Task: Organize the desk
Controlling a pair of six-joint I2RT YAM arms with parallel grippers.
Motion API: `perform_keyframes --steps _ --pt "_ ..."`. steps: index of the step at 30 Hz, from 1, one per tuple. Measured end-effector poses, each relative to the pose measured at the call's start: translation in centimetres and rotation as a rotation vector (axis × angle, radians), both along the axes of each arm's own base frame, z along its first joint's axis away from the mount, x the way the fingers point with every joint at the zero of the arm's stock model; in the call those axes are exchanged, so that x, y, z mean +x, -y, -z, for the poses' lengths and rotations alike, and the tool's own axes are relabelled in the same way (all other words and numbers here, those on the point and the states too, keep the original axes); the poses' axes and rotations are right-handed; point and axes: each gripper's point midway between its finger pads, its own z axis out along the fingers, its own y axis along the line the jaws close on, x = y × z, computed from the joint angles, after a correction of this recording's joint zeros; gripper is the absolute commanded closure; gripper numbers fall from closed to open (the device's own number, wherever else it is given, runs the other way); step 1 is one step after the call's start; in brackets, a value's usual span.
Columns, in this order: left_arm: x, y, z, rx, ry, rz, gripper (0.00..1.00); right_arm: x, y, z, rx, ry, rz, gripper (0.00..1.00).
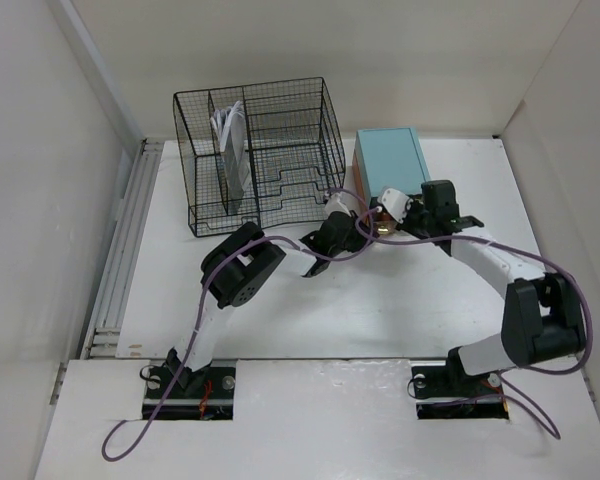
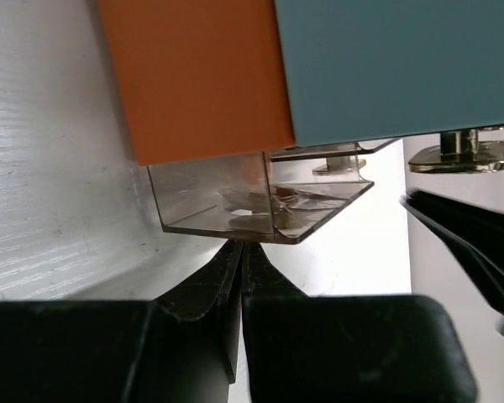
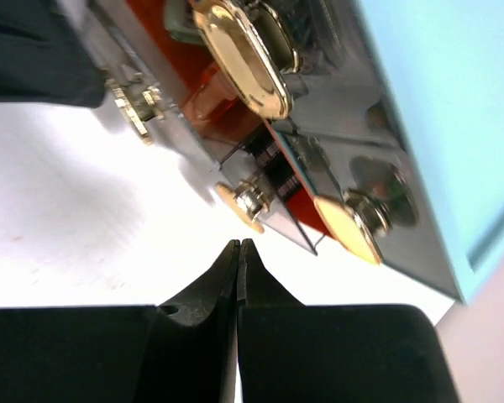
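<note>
Nearest the overhead camera stand the bases of the left arm [image 1: 242, 272] and the right arm [image 1: 535, 320], bolted at the front edge of the desk [image 1: 400, 310]. That desk is the wide white tabletop that fills the middle of the overhead view, with white walls on three sides. At its far left stands a black wire-mesh organizer [image 1: 270, 150], upright, with a few pale papers [image 1: 230, 135] in one of its left slots. Just to the right of it, against the back wall, sits a teal drawer box [image 1: 390, 160]. Both arms reach inward, and their wrists meet close together in front of that box. The left gripper [image 2: 240, 256] has its black fingers pressed together with nothing between them. Its tips sit at the lower edge of a clear plastic drawer [image 2: 235, 201] that juts out under an orange panel [image 2: 202, 75]; whether they touch that drawer cannot be told. The right gripper [image 3: 238, 256] is likewise closed tight on nothing, its tips near the glossy front of the box. An oval brass handle [image 3: 239, 54] shows on that front, with a small brass knob [image 3: 239, 201] just beyond the tips.
</note>
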Motion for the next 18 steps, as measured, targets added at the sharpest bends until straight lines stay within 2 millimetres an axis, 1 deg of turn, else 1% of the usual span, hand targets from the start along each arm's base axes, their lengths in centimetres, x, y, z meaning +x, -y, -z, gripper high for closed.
perform_keyframes --steps 2,3,4,6,7,8,10,12,14,16,18 --pt "0.1 -0.1 0.1 0.001 -0.002 -0.006 1.0 -0.7 -0.2 -0.9 0.024 0.001 -0.004 0.99" --pt "0.1 -0.1 0.1 0.0 -0.003 -0.01 1.0 -1.0 -0.1 -1.4 0.043 0.004 0.003 0.92" --pt "0.2 -0.1 0.0 -0.001 -0.003 -0.014 1.0 -1.2 0.1 -2.0 0.062 0.01 0.014 0.6" --pt "0.2 -0.1 0.0 -0.002 -0.004 -0.019 1.0 -1.5 1.1 -3.2 0.136 0.019 0.073 0.43" --pt "0.3 -0.1 0.0 -0.003 -0.003 -0.021 1.0 -1.5 2.0 -3.7 0.177 0.023 0.12 0.37" --pt "0.3 -0.1 0.0 -0.005 -0.006 -0.023 1.0 -1.4 3.2 -4.1 0.218 0.025 0.172 0.42" --pt "0.4 -0.2 0.0 -0.007 -0.008 -0.027 1.0 -1.3 5.3 -4.5 0.305 0.017 0.272 1.0" --pt "0.5 -0.3 0.0 -0.009 -0.01 -0.031 1.0 -1.1 6.9 -4.4 0.398 -0.021 0.367 1.0" --pt "0.7 -0.4 0.0 -0.012 -0.012 -0.035 1.0 -1.0 7.5 -3.6 0.489 -0.086 0.421 1.0" --pt "0.7 -0.4 0.0 -0.012 -0.012 -0.035 1.0 -0.9 7.7 -2.1 0.603 -0.177 0.457 1.0" --pt "0.8 -0.5 0.0 -0.012 -0.013 -0.035 1.0 -1.2 7.6 -0.2 0.72 -0.291 0.494 1.0"
